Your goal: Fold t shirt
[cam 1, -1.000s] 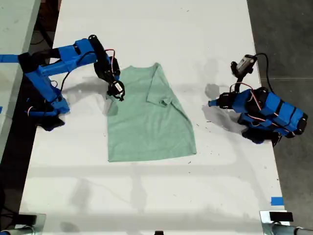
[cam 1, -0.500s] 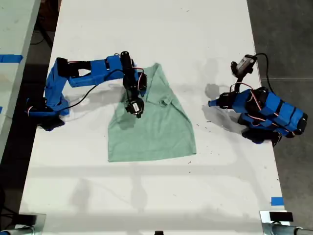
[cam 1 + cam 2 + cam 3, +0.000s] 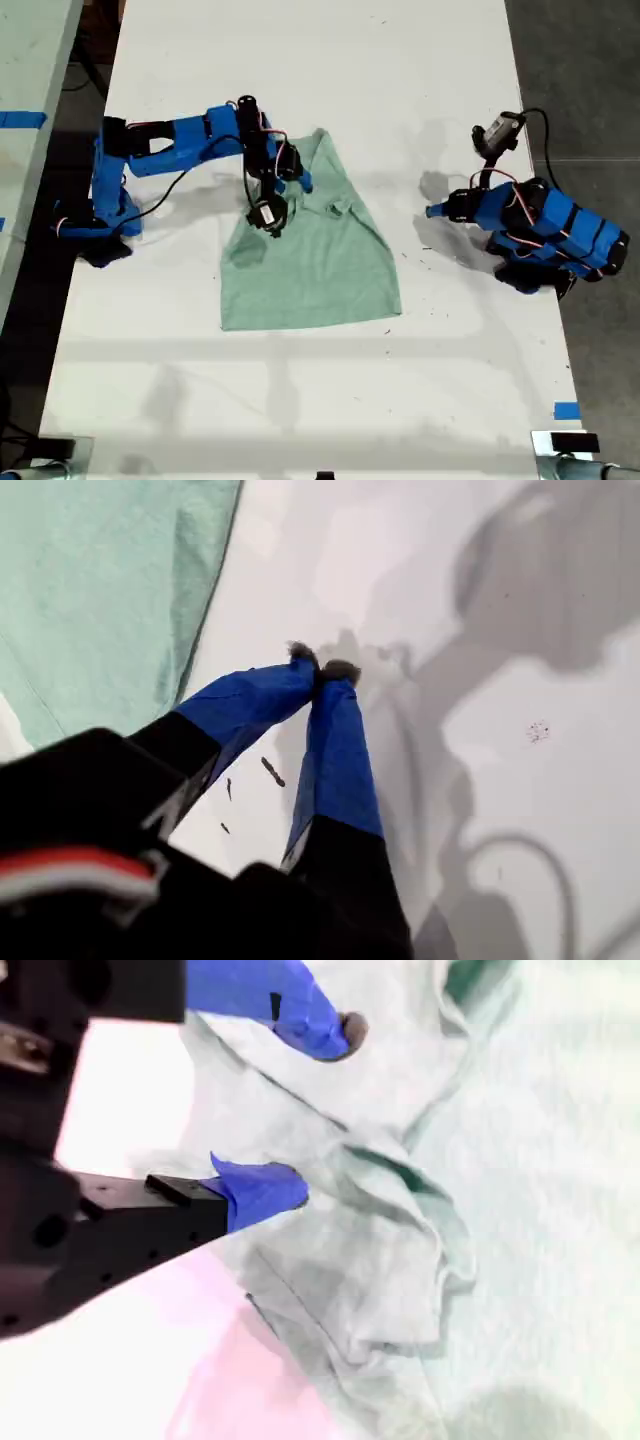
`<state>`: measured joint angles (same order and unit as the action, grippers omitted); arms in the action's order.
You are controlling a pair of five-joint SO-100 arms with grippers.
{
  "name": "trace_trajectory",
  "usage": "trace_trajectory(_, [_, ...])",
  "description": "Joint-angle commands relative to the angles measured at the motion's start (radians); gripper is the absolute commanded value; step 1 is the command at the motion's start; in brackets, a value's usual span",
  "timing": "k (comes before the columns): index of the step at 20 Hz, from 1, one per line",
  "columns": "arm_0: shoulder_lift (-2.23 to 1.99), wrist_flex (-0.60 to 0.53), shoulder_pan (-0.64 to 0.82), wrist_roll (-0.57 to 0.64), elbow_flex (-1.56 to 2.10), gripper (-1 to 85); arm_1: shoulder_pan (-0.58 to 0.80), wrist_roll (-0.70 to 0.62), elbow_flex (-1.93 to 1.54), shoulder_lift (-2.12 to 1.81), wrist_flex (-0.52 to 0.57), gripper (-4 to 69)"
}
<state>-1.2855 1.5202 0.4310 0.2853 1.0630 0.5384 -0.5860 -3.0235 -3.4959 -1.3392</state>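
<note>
Second gripper (image 3: 305, 1110): jaws parted over bunched sleeve cloth, seemingly gripping nothing, though glare obscures contact. First gripper (image 3: 320, 670): closed, empty, parked beside the hem. T shirt (image 3: 310, 255): mid-table, part-folded; soft, light, wrinkles easily. Best held at doubled edges.

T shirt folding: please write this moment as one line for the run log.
t shirt: flat, partly folded | second end effector: open over cloth | first end effector: shut, empty, over bare table

bare table (image 3: 300, 400) around t shirt (image 3: 310, 270), one arm over it, the other at its side
</note>
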Motion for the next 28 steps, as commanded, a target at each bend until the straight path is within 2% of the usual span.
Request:
trace_trajectory(1, [-0.344,0.032,0.078,-0.051,0.110,13.9,0.002,-0.008,-0.054,-0.017,0.005,2.2])
trace_trajectory(3, [-0.627,0.021,0.123,-0.094,0.316,9.8,0.002,-0.008,-0.054,-0.017,0.005,2.2])
trace_trajectory(5, [-0.960,-0.064,0.130,-0.147,0.635,4.9,0.002,-0.008,-0.054,-0.017,0.005,2.2])
trace_trajectory(6, [-1.169,-0.201,0.106,-0.176,0.894,4.1,0.002,-0.008,-0.054,-0.017,0.005,2.2])
trace_trajectory(8, [-1.641,-0.609,0.023,-0.229,1.522,4.0,0.003,-0.009,-0.054,-0.017,0.008,2.2])
trace_trajectory(9, [-1.884,-0.703,0.015,-0.276,1.793,3.9,0.006,-0.011,-0.054,-0.017,0.008,2.2])
trace_trajectory(11, [-2.303,-0.676,0.028,-0.367,2.209,3.5,0.000,-0.005,-0.055,-0.017,0.008,2.2])
trace_trajectory(13, [-2.197,-0.712,-0.025,-0.425,2.230,3.7,0.002,-0.005,-0.057,-0.017,0.009,2.2])
trace_trajectory(14, [-2.204,-0.672,-0.028,-0.443,2.230,3.9,0.005,-0.006,-0.055,-0.017,0.009,2.2])
trace_trajectory(16, [-2.296,-0.497,-0.015,-0.554,2.230,5.7,0.005,-0.003,-0.057,-0.017,0.006,2.2])
trace_trajectory(18, [-2.286,-0.497,-0.051,-0.603,2.230,7.9,-0.002,0.003,-0.055,-0.017,0.003,2.2])
trace_trajectory(20, [-2.286,-0.497,-0.121,-0.603,2.230,14.0,-0.002,0.002,-0.055,-0.017,0.005,2.2])
trace_trajectory(21, [-2.287,-0.497,-0.166,-0.604,2.230,11.1,0.000,0.000,-0.055,-0.017,0.005,2.2])
trace_trajectory(22, [-2.287,-0.497,-0.192,-0.597,2.230,-0.2,0.000,-0.002,-0.055,-0.017,0.006,2.2])
trace_trajectory(23, [-2.293,-0.500,-0.218,-0.597,2.230,-0.2,0.000,-0.002,-0.055,-0.017,0.006,2.2])
trace_trajectory(24, [-2.296,-0.508,-0.236,-0.604,2.230,0.7,0.000,-0.003,-0.055,-0.017,0.006,2.2])
trace_trajectory(27, [-2.295,-0.499,-0.224,-0.494,2.230,13.3,0.000,-0.002,-0.055,-0.017,0.008,2.2])
trace_trajectory(28, [-2.295,-0.499,-0.224,-0.488,2.230,14.8,-0.002,-0.002,-0.055,-0.017,0.006,2.2])
